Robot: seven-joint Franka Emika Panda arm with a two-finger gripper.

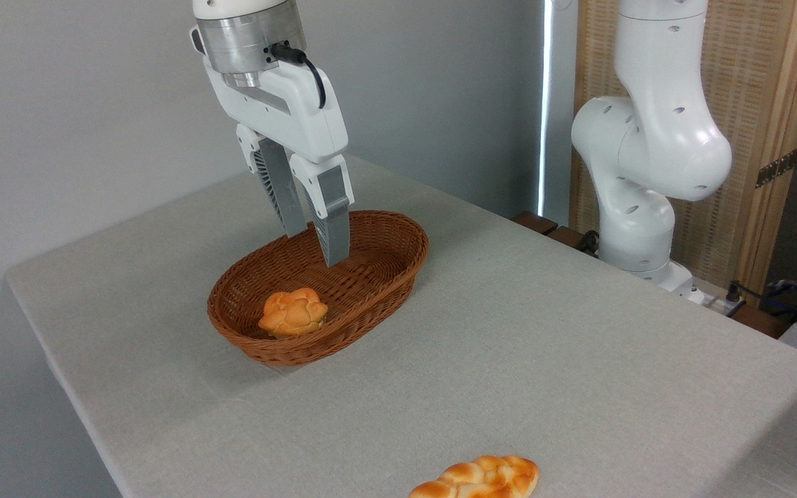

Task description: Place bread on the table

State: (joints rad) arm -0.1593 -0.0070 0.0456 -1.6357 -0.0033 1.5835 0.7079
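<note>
My pincer (315, 250) hangs over the far half of the wicker basket (398, 273), its two fingers (333, 221) fully parted and grasping nothing, tips well above the rim. The bread (293, 312), a small knotted bun, sits inside the basket's near end, below and left of the fingers, apart from them. From my view nothing lies between fingers and bun except the basket wall around it. The cloth-covered table (544, 346) carries the basket; a braided loaf (480, 478) lies well apart at the near edge. The arm's white base (637, 200) stands at right.
</note>
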